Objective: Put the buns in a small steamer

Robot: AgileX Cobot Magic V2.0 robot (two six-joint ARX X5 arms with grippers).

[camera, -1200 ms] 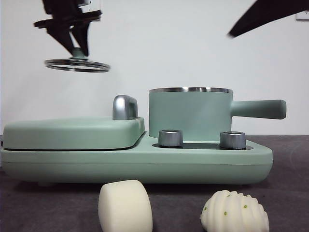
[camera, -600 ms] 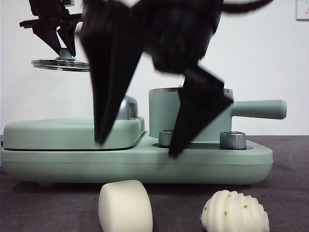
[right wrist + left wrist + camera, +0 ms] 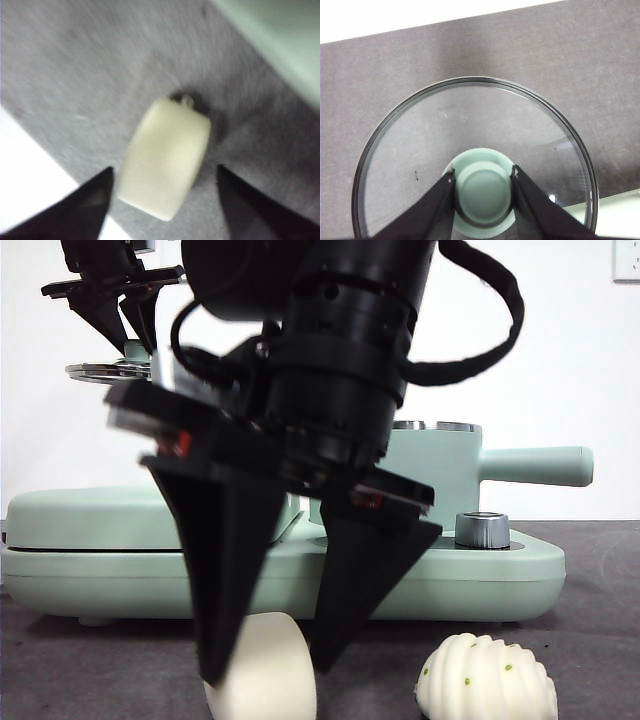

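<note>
**Right tool straddling the smooth bun**

The right tool [image 3: 270, 665], jaws apart, is flanking the smooth bun [image 3: 165, 157], which is lying on its side on the tabletop [image 3: 600, 640]. The left tool [image 3: 482, 172] is gripping the lid [image 3: 470, 115] by its knob [image 3: 483, 192]. The arm is hiding much of the steamer [image 3: 430, 475]; the ridged bun [image 3: 487, 680] is sitting nearby.

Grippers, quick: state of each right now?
Left gripper: shut on the lid knob, holding the glass lid in the air.
Right gripper: open, straddling the smooth bun, not gripping it yet.
</note>
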